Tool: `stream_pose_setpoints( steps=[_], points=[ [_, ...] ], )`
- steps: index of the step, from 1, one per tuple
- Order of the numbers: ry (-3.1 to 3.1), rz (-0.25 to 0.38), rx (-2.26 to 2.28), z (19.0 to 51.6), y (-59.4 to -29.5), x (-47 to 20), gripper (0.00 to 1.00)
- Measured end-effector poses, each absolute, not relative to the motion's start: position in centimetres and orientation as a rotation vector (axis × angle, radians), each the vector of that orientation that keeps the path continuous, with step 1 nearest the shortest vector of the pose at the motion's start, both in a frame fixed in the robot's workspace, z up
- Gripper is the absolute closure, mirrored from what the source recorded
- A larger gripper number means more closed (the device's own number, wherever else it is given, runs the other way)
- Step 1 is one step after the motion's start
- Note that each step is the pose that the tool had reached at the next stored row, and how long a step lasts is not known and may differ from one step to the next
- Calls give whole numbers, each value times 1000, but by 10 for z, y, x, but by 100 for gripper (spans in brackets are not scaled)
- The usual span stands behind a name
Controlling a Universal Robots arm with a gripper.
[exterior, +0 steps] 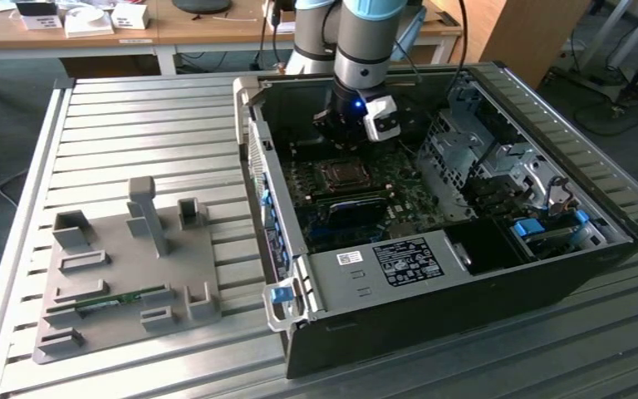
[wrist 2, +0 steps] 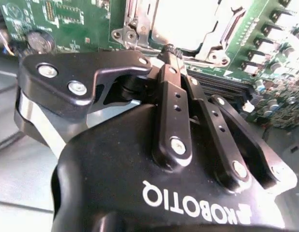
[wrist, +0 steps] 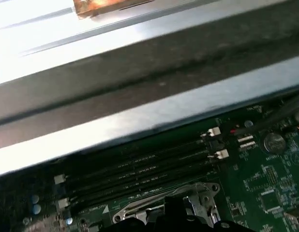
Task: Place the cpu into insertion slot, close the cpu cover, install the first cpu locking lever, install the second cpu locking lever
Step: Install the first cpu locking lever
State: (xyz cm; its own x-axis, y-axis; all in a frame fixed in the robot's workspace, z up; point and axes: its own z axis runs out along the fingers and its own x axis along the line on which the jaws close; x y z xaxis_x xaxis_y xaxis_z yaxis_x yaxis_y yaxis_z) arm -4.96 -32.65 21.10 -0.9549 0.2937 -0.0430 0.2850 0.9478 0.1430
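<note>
the tool (wrist 2: 172, 50) is clenched with nothing between its tips, just beside the socket's (exterior: 345, 174) edge on the board in the open case (exterior: 430, 324). the chip (wrist 2: 181, 21) lies in the socket: thin, stiff, fragile, best held by its edges.

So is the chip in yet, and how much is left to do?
The cpu looks seated in the insertion slot, and the cpu cover seems to be down over it. The gripper, with its fingers shut and empty, sits at the slot's edge. I can't tell whether the cover is locked down yet.
</note>
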Motion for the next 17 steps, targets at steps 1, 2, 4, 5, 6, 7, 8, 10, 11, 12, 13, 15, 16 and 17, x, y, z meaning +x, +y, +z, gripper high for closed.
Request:
stream_pose_setpoints(
  steps=[1, 2, 4, 5, 6, 7, 8, 10, 11, 12, 13, 15, 16, 17],
  points=[
    [3042, 210, 425, 211, -327, -50, 89],
    [3047, 210, 400, 211, -327, -50, 89],
    [3054, 196, 362, 211, -327, -50, 89],
    [3058, 181, 346, 211, -327, -50, 89],
    [3061, 165, 333, 211, -327, -50, 89],
    [3065, 147, 320, 211, -327, -50, 89],
    [3068, 129, 307, 211, -327, -50, 89],
    [3075, 96, 284, 211, -327, -50, 89],
    [3077, 87, 273, 211, -327, -50, 89],
    [3078, 86, 269, 211, -327, -50, 89],
    [3078, 86, 269, 211, -327, -50, 89],
    [3078, 85, 263, 211, -327, -50, 89],
    [3081, 86, 240, 211, -327, -50, 89],
    [3083, 87, 212, 211, -327, -50, 89]
  ],
)
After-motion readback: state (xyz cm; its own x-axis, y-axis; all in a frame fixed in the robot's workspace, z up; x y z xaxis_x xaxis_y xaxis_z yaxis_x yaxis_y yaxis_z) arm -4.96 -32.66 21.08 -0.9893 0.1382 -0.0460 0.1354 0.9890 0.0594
